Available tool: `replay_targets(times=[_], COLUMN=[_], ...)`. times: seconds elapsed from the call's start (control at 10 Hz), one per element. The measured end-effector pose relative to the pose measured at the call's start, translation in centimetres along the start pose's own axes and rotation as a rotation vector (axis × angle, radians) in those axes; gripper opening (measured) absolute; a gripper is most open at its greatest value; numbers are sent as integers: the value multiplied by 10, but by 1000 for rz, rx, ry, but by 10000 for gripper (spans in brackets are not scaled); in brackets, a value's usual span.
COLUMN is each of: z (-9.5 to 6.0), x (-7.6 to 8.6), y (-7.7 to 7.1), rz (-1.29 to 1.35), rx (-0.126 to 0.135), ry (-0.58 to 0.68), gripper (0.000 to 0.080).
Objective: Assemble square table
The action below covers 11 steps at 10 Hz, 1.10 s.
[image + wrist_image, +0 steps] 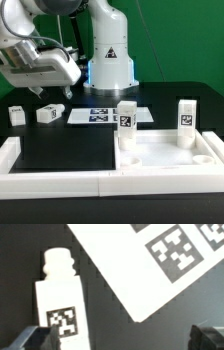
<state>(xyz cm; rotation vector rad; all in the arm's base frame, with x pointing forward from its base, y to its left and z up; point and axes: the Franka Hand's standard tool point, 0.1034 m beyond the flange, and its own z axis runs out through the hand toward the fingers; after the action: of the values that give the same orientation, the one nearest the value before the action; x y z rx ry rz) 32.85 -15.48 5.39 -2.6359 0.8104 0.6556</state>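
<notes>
The white square table top point(170, 156), a tray with a raised rim, lies at the exterior view's right. Two tagged white legs stand upright on it, one at its left corner point(127, 119) and one at its right point(186, 118). Two more legs lie on the black table, one at the far left point(17, 114) and one beside it point(47, 114). My gripper point(56, 96) hangs open just above that second leg. In the wrist view the gripper point(120, 339) is open, and the leg point(58, 300) lies close to one finger point(28, 339) with its tag facing up.
The marker board point(105, 115) lies flat behind the table top and also shows in the wrist view point(150, 274). Long white border bars point(60, 181) run along the front and left edges. The robot base point(108, 55) stands at the back.
</notes>
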Motion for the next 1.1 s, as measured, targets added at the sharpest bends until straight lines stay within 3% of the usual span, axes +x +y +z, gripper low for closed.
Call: replay_targets(times=[0.3, 0.4, 0.5, 0.9, 1.1], z=[3, 1, 1, 4, 15], x=[2, 8, 10, 9, 12], y=[2, 18, 25, 23, 38], rz=[-16, -56, -31, -41, -47], rx=[19, 35, 47, 42, 31], ry=[-174, -216, -229, -237, -282], gripper=[649, 649, 649, 649, 649])
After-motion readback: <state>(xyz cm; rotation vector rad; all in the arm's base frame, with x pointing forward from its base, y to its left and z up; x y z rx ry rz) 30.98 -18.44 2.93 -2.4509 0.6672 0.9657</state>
